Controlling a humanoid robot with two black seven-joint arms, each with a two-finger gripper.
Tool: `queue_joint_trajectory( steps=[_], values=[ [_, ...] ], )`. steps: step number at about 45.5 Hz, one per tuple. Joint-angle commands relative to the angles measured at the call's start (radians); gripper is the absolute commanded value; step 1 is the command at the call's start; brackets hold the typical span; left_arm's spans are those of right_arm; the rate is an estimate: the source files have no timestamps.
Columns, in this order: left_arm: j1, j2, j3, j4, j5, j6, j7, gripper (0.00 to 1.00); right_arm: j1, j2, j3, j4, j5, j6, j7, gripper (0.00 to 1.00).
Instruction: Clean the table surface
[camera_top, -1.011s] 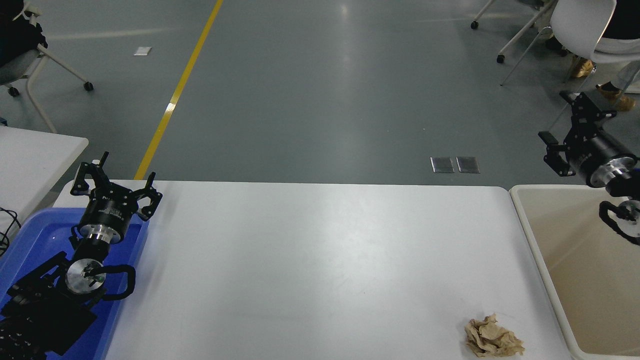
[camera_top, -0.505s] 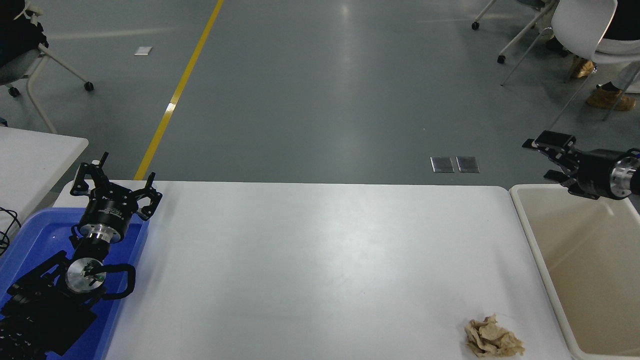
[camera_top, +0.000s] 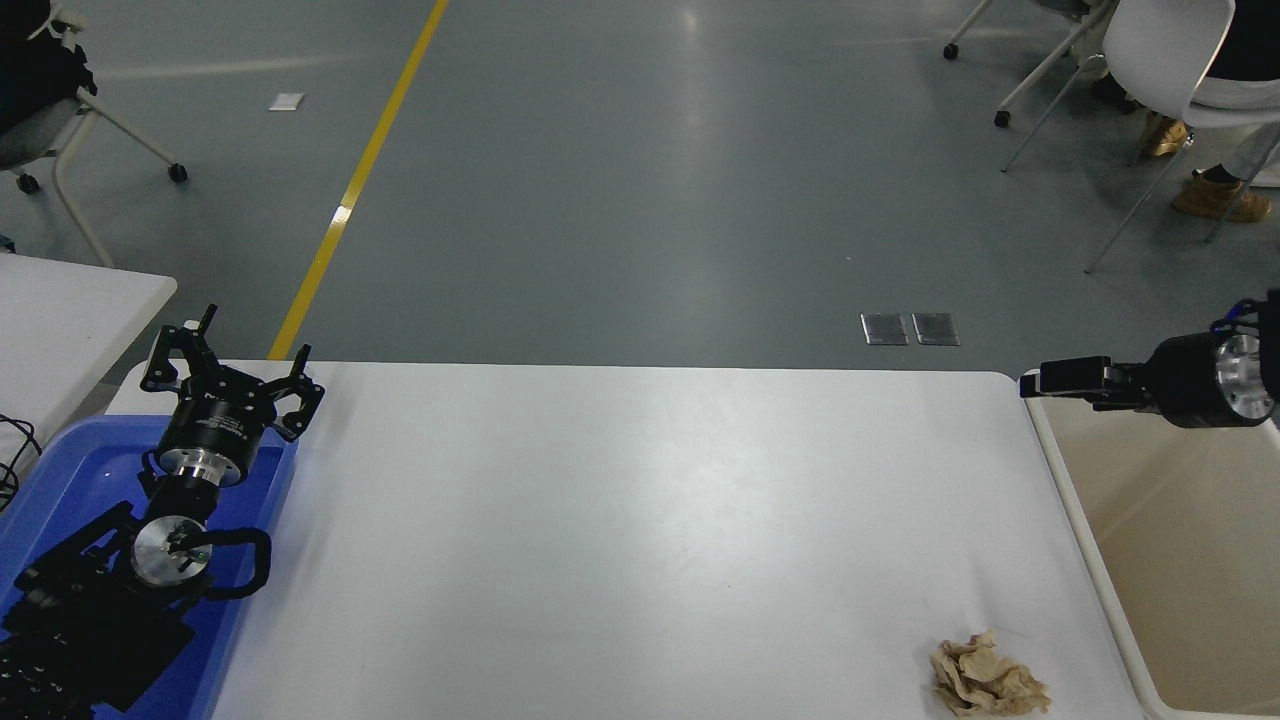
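Observation:
The table surface (camera_top: 640, 520) is a wide white top filling the lower half of the head view. A crumpled wad of brown paper (camera_top: 988, 682) lies on it near the front right corner. My right gripper (camera_top: 1045, 381) comes in from the right edge and points left. It hangs over the far left corner of the beige bin, well behind the paper wad, and is seen edge-on. My left gripper (camera_top: 235, 350) is parked at the lower left over the blue bin, open and holding nothing.
A large beige bin (camera_top: 1180, 520) stands against the table's right end. A blue plastic bin (camera_top: 60, 480) sits at the left under my left arm. A smaller white table (camera_top: 60, 310) shows at the left edge. Chairs and a person's shoes are at the far corners.
My right arm has swung down and turned, so its gripper went from high above the beige bin to pointing left at the bin's far corner. The paper wad and left arm stayed put.

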Motion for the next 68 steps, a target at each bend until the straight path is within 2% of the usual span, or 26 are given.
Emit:
queue_joint_trajectory(
  steps=[1, 13, 38, 68],
  values=[
    [0.000, 0.000, 0.000, -0.001, 0.000, 0.000, 0.000, 1.00, 0.024, 0.004, -0.084, 0.123, -0.167, 0.000, 0.029, 0.98],
    [0.000, 0.000, 0.000, 0.000, 0.000, 0.000, 0.000, 1.00, -0.052, 0.047, -0.120, 0.127, -0.280, -0.003, 0.029, 0.98],
    [0.000, 0.000, 0.000, 0.000, 0.000, 0.000, 0.000, 1.00, -0.107, 0.172, -0.111, 0.158, -0.281, -0.003, 0.028, 0.98],
    [0.000, 0.000, 0.000, 0.000, 0.000, 0.000, 0.000, 1.00, -0.233, 0.178, -0.107, 0.117, -0.283, -0.046, 0.025, 0.98]
  ],
)
